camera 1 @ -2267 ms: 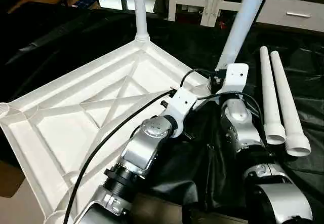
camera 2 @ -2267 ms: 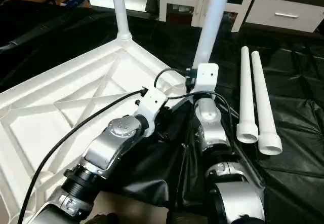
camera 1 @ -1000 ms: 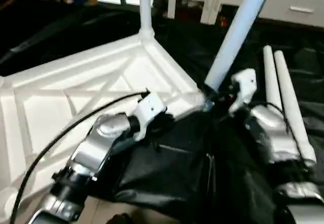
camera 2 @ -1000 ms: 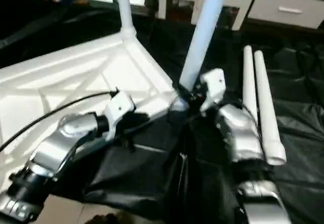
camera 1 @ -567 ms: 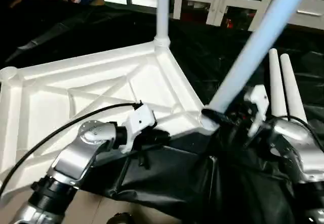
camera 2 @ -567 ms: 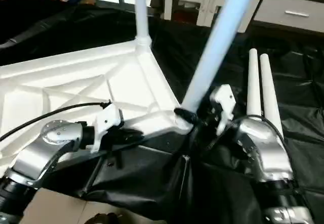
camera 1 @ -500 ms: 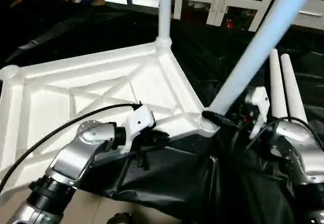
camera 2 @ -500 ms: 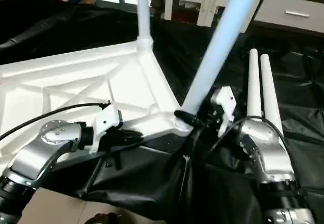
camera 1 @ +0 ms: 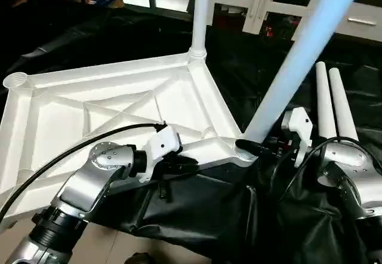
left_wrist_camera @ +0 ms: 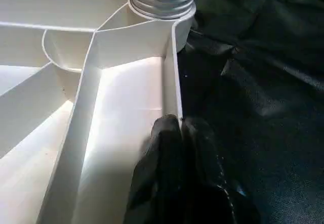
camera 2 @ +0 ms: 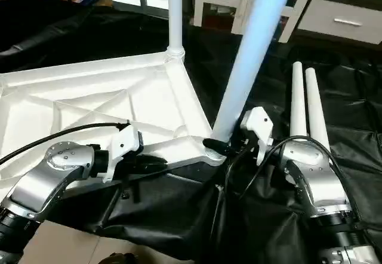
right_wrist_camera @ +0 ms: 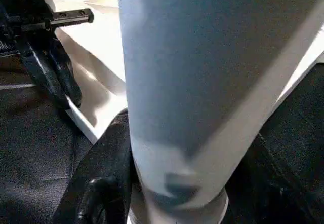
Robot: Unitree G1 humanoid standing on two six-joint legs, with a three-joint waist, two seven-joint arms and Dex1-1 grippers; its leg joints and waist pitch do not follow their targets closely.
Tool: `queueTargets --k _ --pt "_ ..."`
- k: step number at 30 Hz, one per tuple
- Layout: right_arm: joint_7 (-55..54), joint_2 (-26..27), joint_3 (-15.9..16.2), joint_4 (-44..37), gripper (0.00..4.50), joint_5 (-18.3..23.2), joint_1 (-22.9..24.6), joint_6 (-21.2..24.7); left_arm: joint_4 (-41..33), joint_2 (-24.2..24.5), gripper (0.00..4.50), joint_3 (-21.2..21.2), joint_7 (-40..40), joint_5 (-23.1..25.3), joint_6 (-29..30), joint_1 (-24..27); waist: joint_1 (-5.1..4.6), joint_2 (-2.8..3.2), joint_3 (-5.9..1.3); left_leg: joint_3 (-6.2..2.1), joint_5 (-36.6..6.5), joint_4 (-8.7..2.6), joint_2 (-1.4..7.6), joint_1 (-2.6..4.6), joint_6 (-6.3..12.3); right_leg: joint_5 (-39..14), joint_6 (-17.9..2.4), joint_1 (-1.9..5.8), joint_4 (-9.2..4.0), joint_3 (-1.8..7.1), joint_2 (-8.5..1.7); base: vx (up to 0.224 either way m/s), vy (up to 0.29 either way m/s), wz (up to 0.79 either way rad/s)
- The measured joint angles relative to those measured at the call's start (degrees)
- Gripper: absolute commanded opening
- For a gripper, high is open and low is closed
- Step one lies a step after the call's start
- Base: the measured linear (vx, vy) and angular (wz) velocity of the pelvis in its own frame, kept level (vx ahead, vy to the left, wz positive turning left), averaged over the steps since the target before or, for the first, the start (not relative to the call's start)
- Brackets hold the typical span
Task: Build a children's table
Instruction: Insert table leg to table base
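The white children's table (camera 1: 113, 106) lies upside down on the black-draped tabletop (camera 1: 89, 37) and has swung round since earlier, lying flatter across the view. The left end effector (left_wrist_camera: 179, 127) is pinched together on the table's near rim. The right end effector (camera 2: 230, 144) is clamped around the base of a leg (camera 1: 298, 61) at the near corner socket. Two spare legs (camera 1: 331, 103) lie near the tabletop's right edge.
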Motion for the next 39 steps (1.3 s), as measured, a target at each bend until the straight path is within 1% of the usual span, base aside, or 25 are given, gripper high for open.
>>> queueTargets --k 11,14,15,17,18,20,24,27,31,34,36,39 --pt "-1.7 1.7 -0.4 0.2 1.93 0.6 0.5 0.5 0.0 0.0 0.00 0.0 0.2 0.2 0.0 0.0 0.02 -0.03 -0.03 -0.01 -0.1 0.08 0.09 0.01 -0.29 -0.1 0.0 0.00 0.37 0.10 0.12 0.000 0.000 0.00" --pt "-1.7 2.8 -1.6 1.4 1.93 2.6 0.0 3.3 0.2 0.0 0.00 0.0 0.2 0.2 0.0 0.0 -0.03 -0.08 -0.12 -0.02 -0.1 0.09 0.10 0.03 -0.30 -0.1 0.0 0.02 0.39 0.13 0.14 0.000 0.000 0.00" --pt "-1.7 2.9 -1.7 2.2 1.93 3.1 -0.7 4.5 0.6 0.0 0.00 0.0 0.2 0.2 0.0 0.0 -0.07 -0.07 -0.21 -0.02 -0.1 0.10 0.09 0.07 -0.30 -0.1 0.0 0.08 0.39 0.14 0.14 0.000 0.000 0.00" --pt "-1.7 3.0 -1.4 3.2 1.93 3.1 -1.4 5.4 1.0 -0.1 0.00 -0.1 0.3 0.3 0.0 0.0 -0.17 -0.05 -0.32 -0.04 -0.1 0.10 0.09 0.15 -0.35 -0.1 0.0 0.17 0.39 0.13 0.15 0.000 0.000 0.00" --pt "-1.7 3.0 -1.1 3.7 1.93 3.0 -1.6 5.5 1.0 -0.1 0.00 -0.2 0.4 0.5 0.0 0.0 -0.18 -0.21 -0.41 -0.11 -0.2 0.11 0.09 0.15 -0.39 -0.1 0.0 0.21 0.39 0.13 0.18 0.000 0.000 0.00" --pt "-1.7 2.8 -0.7 4.2 1.93 2.8 -1.9 5.5 1.0 -0.1 0.00 -0.3 0.5 0.7 0.1 0.0 -0.24 -0.46 -0.57 -0.14 -0.2 0.14 0.09 0.16 -0.44 -0.1 0.0 0.25 0.38 0.14 0.19 0.000 0.000 0.00" --pt "-1.7 2.8 -0.4 4.2 1.93 2.3 -1.9 5.4 1.0 0.0 0.00 -0.5 0.5 0.7 0.1 0.0 -0.44 -0.69 -0.71 -0.16 -0.2 0.15 0.08 0.16 -0.51 -0.1 0.1 0.29 0.35 0.16 0.19 0.000 0.000 0.00" --pt "-1.9 2.6 0.5 4.0 1.93 1.2 -1.8 3.9 1.0 0.0 0.00 -0.5 0.5 0.7 0.1 0.1 -0.48 -0.80 -0.78 -0.18 -0.2 0.14 0.08 0.17 -0.51 -0.1 0.1 0.31 0.35 0.15 0.20 0.000 0.000 0.00" --pt "-3.0 2.5 0.9 2.2 1.93 0.2 -0.2 2.1 1.0 0.0 0.00 -0.5 0.5 0.6 0.1 0.3 -0.45 -0.82 -0.80 -0.22 -0.3 0.13 0.08 0.22 -0.65 -0.3 0.3 0.41 0.34 0.17 0.20 0.000 0.000 0.00" --pt "-3.2 2.6 0.9 2.0 1.93 0.2 0.4 1.8 1.0 0.0 0.00 -0.8 0.5 0.6 0.1 0.4 -0.46 -0.78 -0.77 -0.28 -0.4 0.05 0.08 0.66 -0.84 -0.5 0.5 0.84 0.34 0.16 0.21 0.000 0.000 0.00" --pt "-3.6 2.8 0.9 1.9 1.93 0.2 0.9 1.1 1.0 0.0 0.00 -0.9 0.4 0.6 0.1 0.4 -0.44 -0.78 -0.77 -0.29 -0.5 -0.06 0.08 0.91 -0.91 -0.8 0.8 0.99 0.34 0.16 0.21 0.000 0.000 0.00" --pt "-4.3 3.0 0.7 1.4 1.93 0.2 1.6 0.6 1.0 0.1 0.00 -0.9 0.4 0.6 0.1 0.4 -0.48 -0.69 -0.73 -0.31 -0.5 -0.10 0.08 0.96 -0.94 -0.9 0.9 1.04 0.35 0.16 0.23 0.000 0.000 0.00"
